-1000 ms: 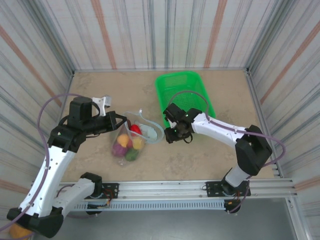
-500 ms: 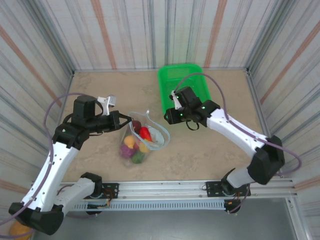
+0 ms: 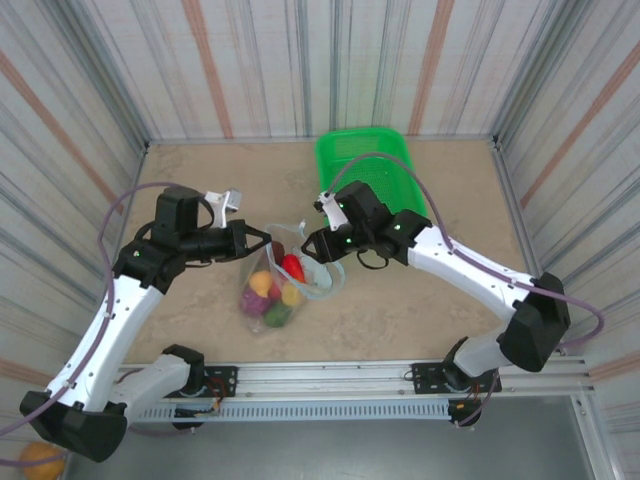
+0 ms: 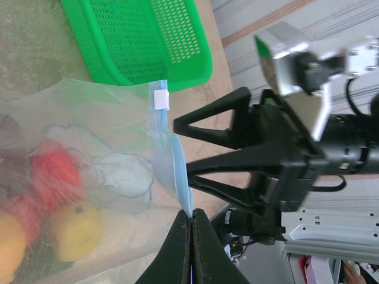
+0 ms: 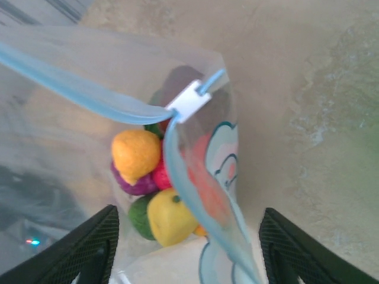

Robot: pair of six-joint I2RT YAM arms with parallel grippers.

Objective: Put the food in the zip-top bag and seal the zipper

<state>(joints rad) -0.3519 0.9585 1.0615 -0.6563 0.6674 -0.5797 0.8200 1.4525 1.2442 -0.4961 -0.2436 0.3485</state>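
Left arm (image 3: 118, 300) stretched rightward, left fingers (image 4: 190, 239) clenched on zipper (image 4: 170, 163) end, right arm (image 3: 470, 266) bent leftward, right fingers (image 3: 309, 243) released astride bag (image 4: 100, 112) mouth, food (image 5: 167, 218) inside, bag bottom on surface (image 3: 400, 310).

Bright, even light, faint shadows — wrist views soft and blurry

The zip-top bag (image 3: 316, 276), clear and bluish with a cartoon print, sits just to the near left of the green mesh tray (image 3: 365, 160), its mouth raised and gaping. The food (image 3: 268, 295), in yellow, orange, red, magenta and green, is heaped at its bottom. The pale blue zipper (image 5: 127, 106) is unsealed, its white slider (image 5: 189, 100) near one end.
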